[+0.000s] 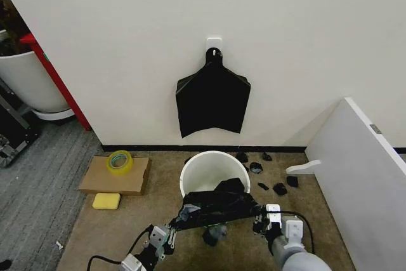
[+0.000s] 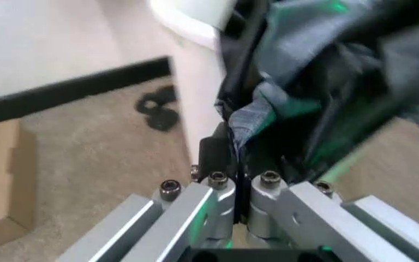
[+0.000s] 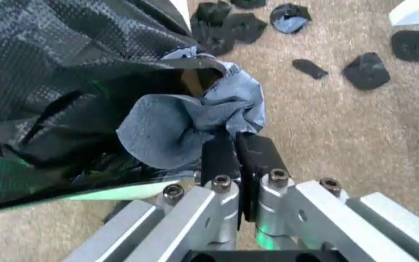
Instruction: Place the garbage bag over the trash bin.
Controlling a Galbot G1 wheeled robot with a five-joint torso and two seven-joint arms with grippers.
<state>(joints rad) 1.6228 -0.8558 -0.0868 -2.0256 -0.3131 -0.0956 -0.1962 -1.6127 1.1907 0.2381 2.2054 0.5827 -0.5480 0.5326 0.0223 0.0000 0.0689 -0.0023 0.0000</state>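
The trash bin (image 1: 206, 166), a round cream-white bucket, stands on the carpet below the wall. The black crinkled garbage bag (image 1: 219, 204) is stretched across its near rim, with a flap hanging into the opening. My left gripper (image 1: 174, 221) is shut on the bag's left edge, and my right gripper (image 1: 259, 215) is shut on its right edge. In the left wrist view the closed fingers (image 2: 220, 158) pinch the bag (image 2: 318, 82) beside the bin's wall (image 2: 198, 71). In the right wrist view the fingers (image 3: 228, 155) clamp a bunched fold of the bag (image 3: 64, 71).
A flat black fan-shaped bundle (image 1: 212, 99) hangs on the wall above the bin. Small black scraps (image 1: 269, 179) lie on the carpet to the right. A flat cardboard box (image 1: 114, 179) with a tape roll (image 1: 119, 161) and a yellow sponge (image 1: 106, 201) lies left. A white panel (image 1: 361, 169) stands right.
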